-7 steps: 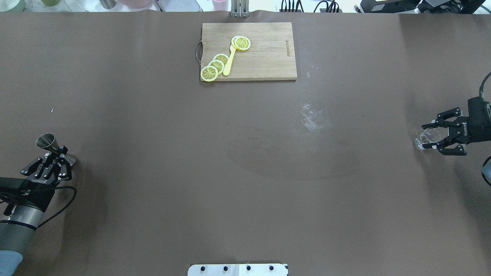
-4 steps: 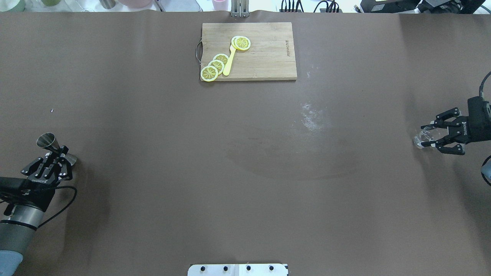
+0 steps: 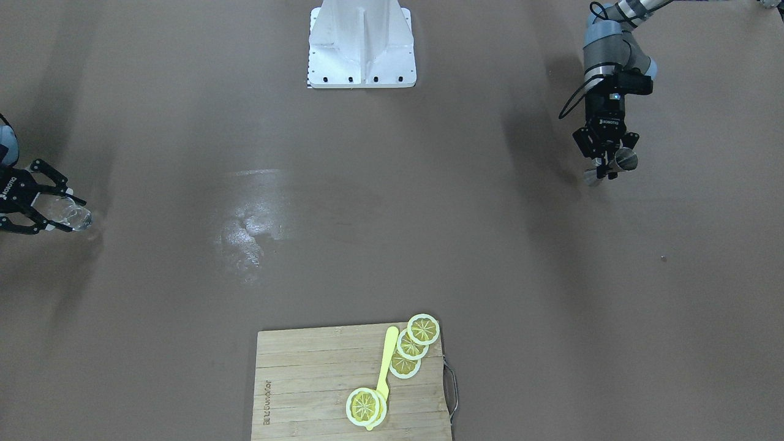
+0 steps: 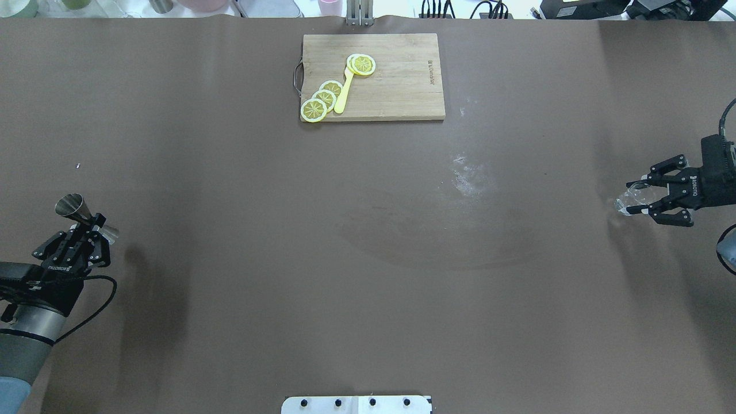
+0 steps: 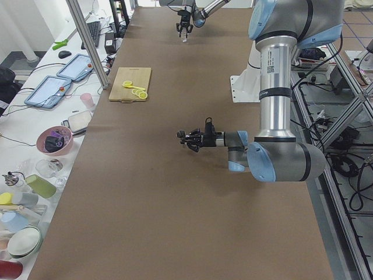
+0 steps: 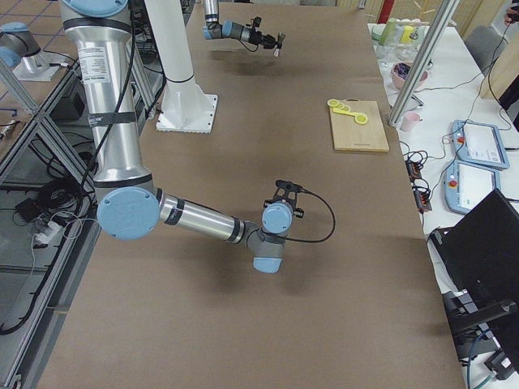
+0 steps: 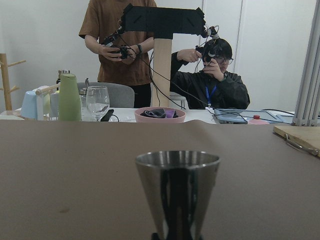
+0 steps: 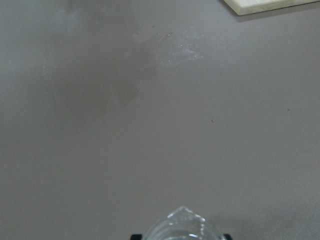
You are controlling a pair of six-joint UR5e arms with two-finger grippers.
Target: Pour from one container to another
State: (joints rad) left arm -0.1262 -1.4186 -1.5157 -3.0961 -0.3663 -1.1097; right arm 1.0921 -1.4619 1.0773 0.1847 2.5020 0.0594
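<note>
A steel jigger [image 4: 71,206] hangs above the brown table at its left end. My left gripper [image 4: 92,225] is shut on its narrow waist. The left wrist view shows the jigger's upper cone [image 7: 177,192] upright and close. In the front-facing view this gripper [image 3: 607,166] and the jigger [image 3: 626,160] are at the upper right. At the table's right end my right gripper [image 4: 639,197] is shut on a clear glass [image 4: 628,199], which points toward the table's middle. The glass rim [image 8: 182,229] shows at the bottom of the right wrist view. The front-facing view has the glass [image 3: 68,212] at its left edge.
A wooden cutting board [image 4: 397,86] lies at the far middle with lemon slices [image 4: 322,99] and a yellow utensil [image 4: 344,92] on it. A whitish smear [image 4: 468,175] marks the cloth right of centre. The robot's white base plate [image 4: 356,404] sits at the near edge.
Both grippers have risen and shifted away from the robot with their loads. The jigger went up with the left one, the glass with the right one.
</note>
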